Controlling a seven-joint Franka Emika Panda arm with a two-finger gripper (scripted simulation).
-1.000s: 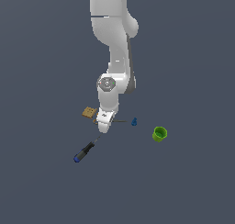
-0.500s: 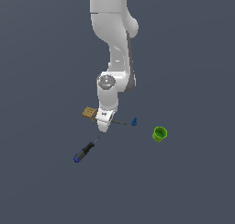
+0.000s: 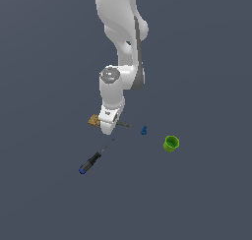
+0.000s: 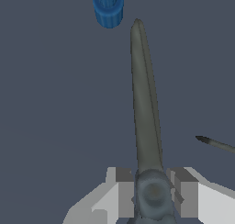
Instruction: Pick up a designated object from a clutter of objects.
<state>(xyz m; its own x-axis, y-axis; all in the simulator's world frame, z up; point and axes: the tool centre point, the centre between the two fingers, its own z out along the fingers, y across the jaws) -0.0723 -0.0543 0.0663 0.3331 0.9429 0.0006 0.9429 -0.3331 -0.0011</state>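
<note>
Altogether, one scissors, one blue piece, one green cup, one screwdriver, one tan tile.

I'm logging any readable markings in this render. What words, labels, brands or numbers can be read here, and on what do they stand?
None can be read.
The gripper bears a small dark mark on its white body in the exterior view, too small to read.
The scissors, blue piece, green cup, screwdriver and tan tile show plain surfaces with no text.
</note>
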